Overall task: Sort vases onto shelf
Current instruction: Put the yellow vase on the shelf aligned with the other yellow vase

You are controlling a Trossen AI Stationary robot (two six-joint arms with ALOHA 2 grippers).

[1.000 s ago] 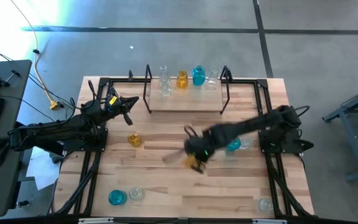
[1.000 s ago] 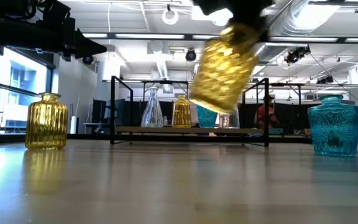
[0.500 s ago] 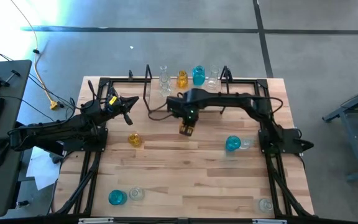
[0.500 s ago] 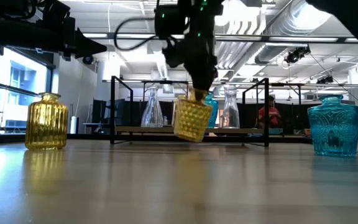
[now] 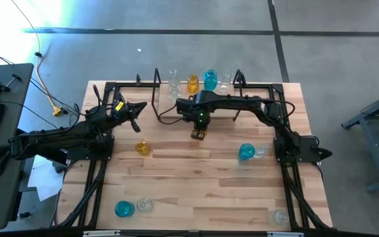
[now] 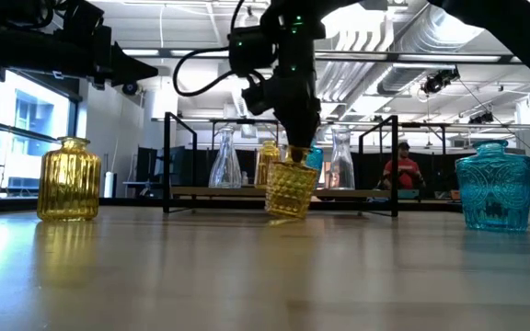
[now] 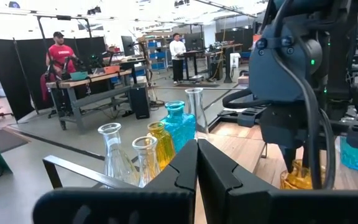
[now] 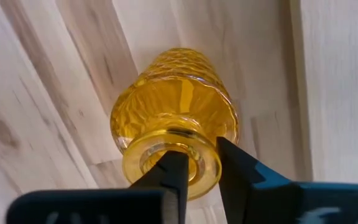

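My right gripper [image 5: 200, 126] is shut on an amber-yellow vase [image 5: 199, 135] just in front of the shelf [image 5: 196, 110], a light board in a black frame at the table's far edge. On the shelf stand two clear vases [image 5: 174, 85], an amber one [image 5: 193, 84], a teal one [image 5: 210, 80] and another clear one [image 5: 225, 82]. In the low view the held vase [image 6: 292, 189] hangs tilted before the shelf [image 6: 201, 192]. My left gripper [image 7: 197, 163] is shut and empty, waiting above the table's far left [image 5: 137, 113]. My right gripper pinches the amber vase's mouth rim [image 8: 209, 163], one finger [image 8: 174, 175] inside the neck and the other [image 8: 241, 173] outside. The fingers come from above, pointing down. The vase hangs tilted below them; whether its base [image 6: 289, 213] touches the table I cannot tell.
Loose vases stand on the table: amber [image 5: 142, 148] at left, teal [image 5: 247, 153] with a clear one [image 5: 260, 151] at right, teal [image 5: 124, 209] and clear [image 5: 144, 205] near the front left, clear [image 5: 281, 216] at front right. People show in the room behind.
My right gripper has carried the amber vase from the table's middle toward the far edge and the shelf, then lowered it a little. The vase stayed in the hold, swinging and tilted throughout, and now hangs lower, close to the tabletop.
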